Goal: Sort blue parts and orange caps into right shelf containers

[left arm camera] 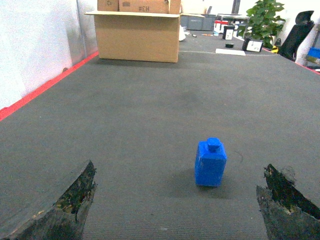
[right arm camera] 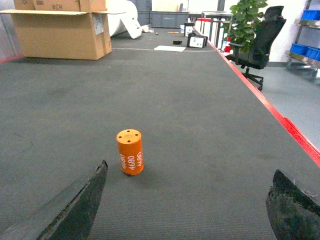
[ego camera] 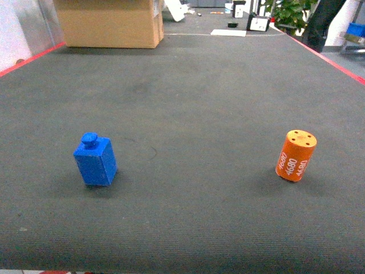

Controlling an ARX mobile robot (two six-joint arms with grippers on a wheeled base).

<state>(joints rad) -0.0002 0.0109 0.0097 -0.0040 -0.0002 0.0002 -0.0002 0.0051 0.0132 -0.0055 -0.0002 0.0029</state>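
Note:
A blue part (ego camera: 95, 160), a block with a round knob on top, stands upright on the grey mat at the left. The left wrist view shows the blue part (left arm camera: 210, 163) a short way ahead of my open left gripper (left arm camera: 177, 200), right of its centre line. An orange cap (ego camera: 296, 155), a cylinder printed 4680, stands upright at the right. In the right wrist view the orange cap (right arm camera: 130, 152) sits ahead of my open right gripper (right arm camera: 187, 200), close to its left finger. Neither gripper shows in the head view. The shelf containers are in view at the far right.
A large cardboard box (ego camera: 108, 21) stands at the mat's far left end. Red tape (ego camera: 333, 60) marks the mat's side edges. Small framed items (ego camera: 258, 23), a plant (right arm camera: 246, 21) and an office chair (right arm camera: 260, 42) lie beyond the far right corner.

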